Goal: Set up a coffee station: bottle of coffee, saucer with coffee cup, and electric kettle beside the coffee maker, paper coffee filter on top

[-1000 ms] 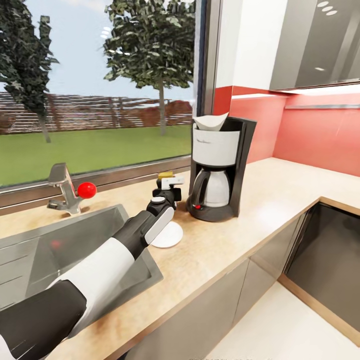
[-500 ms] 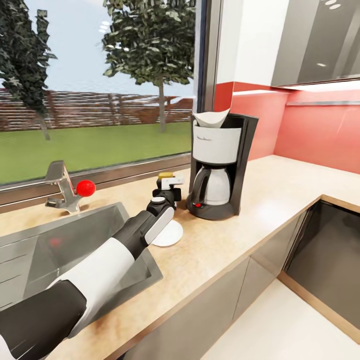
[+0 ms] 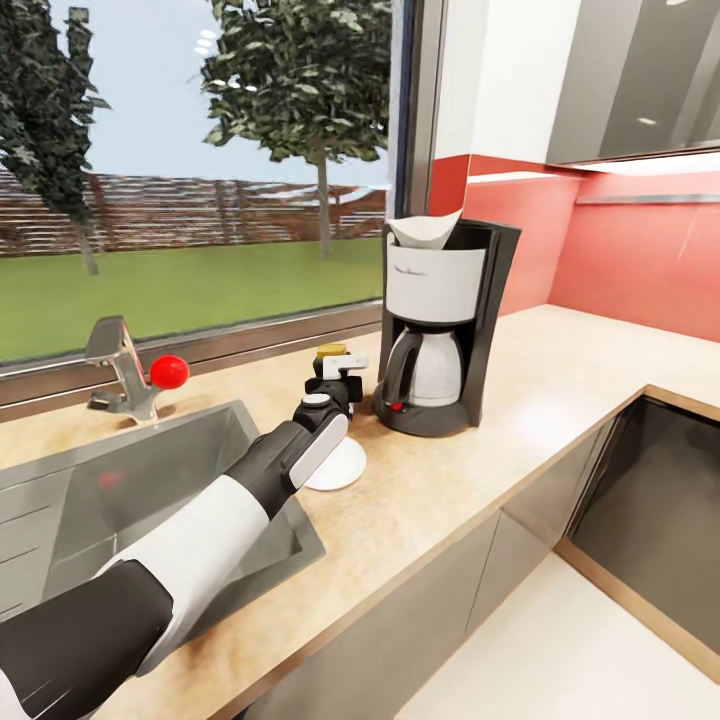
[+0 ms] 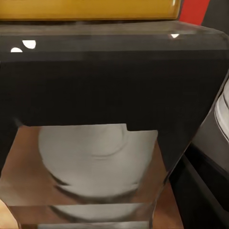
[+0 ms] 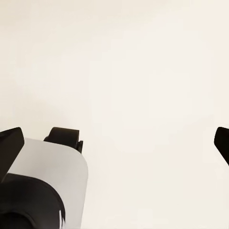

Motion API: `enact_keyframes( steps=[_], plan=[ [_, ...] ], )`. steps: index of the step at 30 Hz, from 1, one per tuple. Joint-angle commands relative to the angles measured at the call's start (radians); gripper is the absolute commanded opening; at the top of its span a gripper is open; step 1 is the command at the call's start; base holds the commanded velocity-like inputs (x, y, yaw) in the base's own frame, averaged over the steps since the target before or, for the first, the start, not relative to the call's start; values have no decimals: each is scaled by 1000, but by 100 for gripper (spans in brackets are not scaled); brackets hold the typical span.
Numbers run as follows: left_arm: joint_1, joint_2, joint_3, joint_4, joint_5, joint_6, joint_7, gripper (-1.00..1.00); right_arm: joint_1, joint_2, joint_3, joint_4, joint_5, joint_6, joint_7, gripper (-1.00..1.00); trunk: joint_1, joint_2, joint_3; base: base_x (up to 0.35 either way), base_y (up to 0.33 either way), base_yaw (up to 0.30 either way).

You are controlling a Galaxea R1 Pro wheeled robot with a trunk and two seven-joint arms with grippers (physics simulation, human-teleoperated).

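One arm, my left, is reaching beside the coffee maker (image 3: pixel 440 325); its end effector (image 3: pixel 335 375) is hovering over the saucer (image 3: pixel 338 467) on the worktop (image 3: pixel 540 380), grip state unclear.

The left arm (image 3: pixel 200 540) alternates black and white shells — glossy (rounded joints), ending in a black-and-white end effector (image 3: pixel 335 378).

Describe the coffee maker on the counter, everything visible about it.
The coffee maker is a boxy black drip machine with a white upper front panel. A silver-white carafe with a black handle sits inside it, above a small red switch. It stands upright on the light-wood countertop by the window, and a white paper filter rests in its top.
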Motion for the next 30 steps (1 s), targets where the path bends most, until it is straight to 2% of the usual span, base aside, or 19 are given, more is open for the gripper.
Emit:
enact_keyframes(
  steps=[1, 15, 30],
  plan=[
    [-1, 1, -3, -1, 6, 2, 8, -100, -1, 0, 0, 1, 5, -3, 1, 100, 0, -1, -1, 0, 0, 0],
    [-1, 1, -4, -1, 6, 2, 8, -100, -1, 0, 0, 1, 4, -3, 1, 100, 0, -1, -15, 0, 0, 0],
    [-2, 1, -3, -1, 6, 2, 8, -100, -1, 0, 0, 1, 4, -3, 1, 100, 0, -1, -16, 0, 0, 0]
  ],
)
